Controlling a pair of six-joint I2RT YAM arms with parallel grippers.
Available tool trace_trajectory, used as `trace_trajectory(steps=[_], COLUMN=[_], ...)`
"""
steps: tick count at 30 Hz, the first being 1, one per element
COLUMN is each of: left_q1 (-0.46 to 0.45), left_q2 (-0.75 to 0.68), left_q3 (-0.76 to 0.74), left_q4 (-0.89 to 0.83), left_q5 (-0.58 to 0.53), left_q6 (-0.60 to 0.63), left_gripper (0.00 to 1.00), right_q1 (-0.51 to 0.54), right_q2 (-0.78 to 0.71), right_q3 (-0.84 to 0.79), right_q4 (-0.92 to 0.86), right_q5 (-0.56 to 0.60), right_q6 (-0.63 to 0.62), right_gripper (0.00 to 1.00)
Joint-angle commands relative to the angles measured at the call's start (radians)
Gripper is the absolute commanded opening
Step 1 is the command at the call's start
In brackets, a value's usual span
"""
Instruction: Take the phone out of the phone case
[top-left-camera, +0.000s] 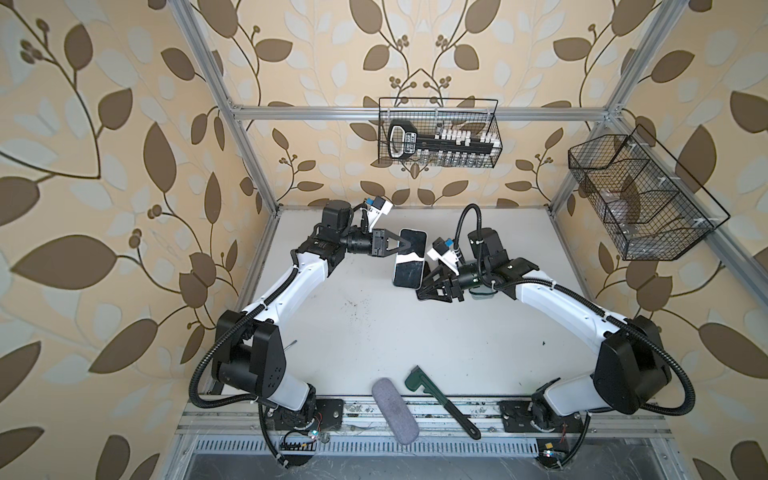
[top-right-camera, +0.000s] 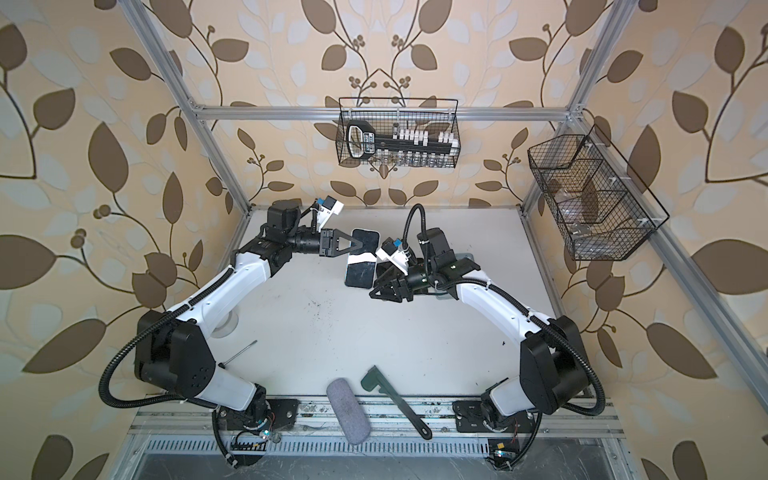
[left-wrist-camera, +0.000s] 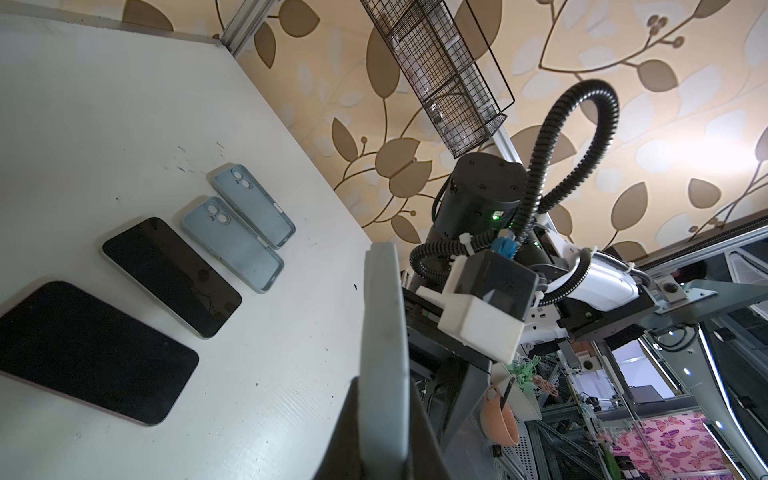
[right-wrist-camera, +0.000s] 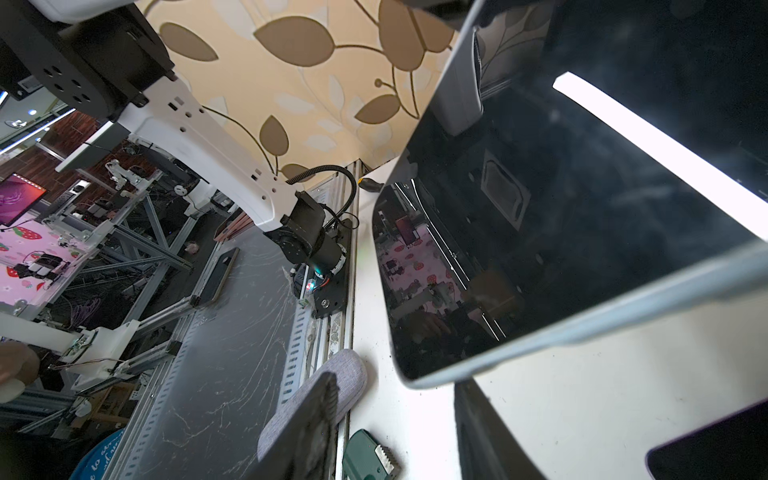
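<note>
Two grippers meet at one phone (top-left-camera: 409, 272) in both top views. The left gripper (top-left-camera: 402, 246) is clamped on the phone's far end and holds it clear of the table (top-left-camera: 374, 332). The right gripper (top-left-camera: 427, 284) sits just beside the near end, jaws apart.

In the left wrist view, the phone (left-wrist-camera: 380, 316) stands edge-on, pinched between the left gripper's (left-wrist-camera: 384, 388) fingers (left-wrist-camera: 345, 419). Beyond the gripper, two bare phones (left-wrist-camera: 170, 276) (left-wrist-camera: 91, 353) and two empty cases (left-wrist-camera: 251, 205) (left-wrist-camera: 232, 245) lie flat on the table (left-wrist-camera: 124, 104), close together.

In the right wrist view, the phone's dark screen (right-wrist-camera: 561, 208) looms ahead of the right gripper (right-wrist-camera: 395, 386). A pale case (right-wrist-camera: 623, 309) rims its edge. One corner hangs just ahead of the gap between the spread fingers (right-wrist-camera: 307, 428). I cannot tell whether they touch it.
</note>
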Motion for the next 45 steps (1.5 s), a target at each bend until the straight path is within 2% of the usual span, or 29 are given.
trace_trajectory(steps=[1,16,30,36,45], left_q1=[-0.008,-0.016,-0.027,-0.027,-0.027], left_q2=[-0.041,-0.045,-0.049,-0.053,-0.055], left_q3=[0.006,0.001,-0.003,-0.004,-0.004], left_q4=[0.073,0.098,0.122,0.125,0.138], left_q5=[0.05,0.046,0.049,0.047,0.031], left_q6=[-0.016,-0.044,-0.07,-0.072,-0.087], left_gripper=[0.0,0.0,0.0,0.0,0.0], right_q1=[0.008,0.007,0.021,0.021,0.019], right_q2=[0.012,0.022,0.06,0.068,0.054], right_q3=[0.034,0.023,0.045,0.043,0.004], right_q4=[0.025,0.074,0.099,0.095,0.121], right_q5=[-0.048,-0.082,-0.103,-0.111,-0.123], right_q6=[-0.003,0.038,0.06,0.06,0.08], right_gripper=[0.42,0.3,0.28,0.23,0.26])
